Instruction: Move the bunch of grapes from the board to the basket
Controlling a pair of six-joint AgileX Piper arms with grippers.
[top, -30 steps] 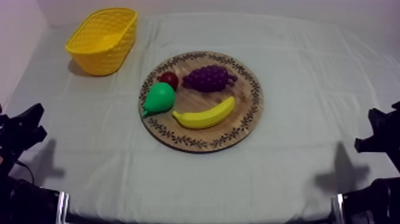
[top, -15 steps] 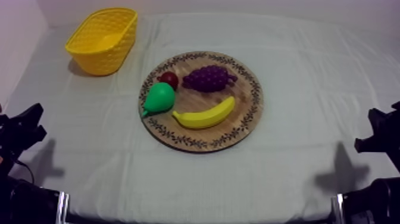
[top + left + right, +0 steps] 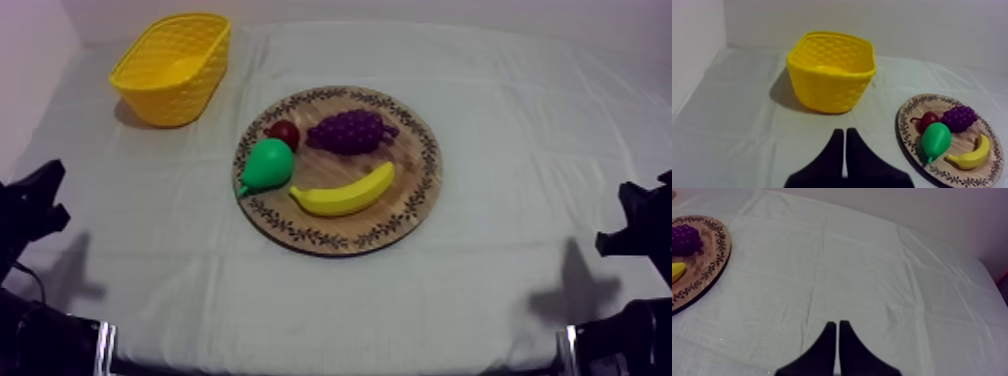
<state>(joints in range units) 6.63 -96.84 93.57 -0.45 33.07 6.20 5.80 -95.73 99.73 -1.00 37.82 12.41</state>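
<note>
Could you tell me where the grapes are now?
In the top view the bunch of grapes lies on the far half of the wooden board, just right of the small red fruit, beyond the banana.

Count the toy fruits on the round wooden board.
4: purple bunch of grapes at the far side, small red fruit beside it, green pear in front of that, yellow banana along the near side. None looks hidden.
</note>
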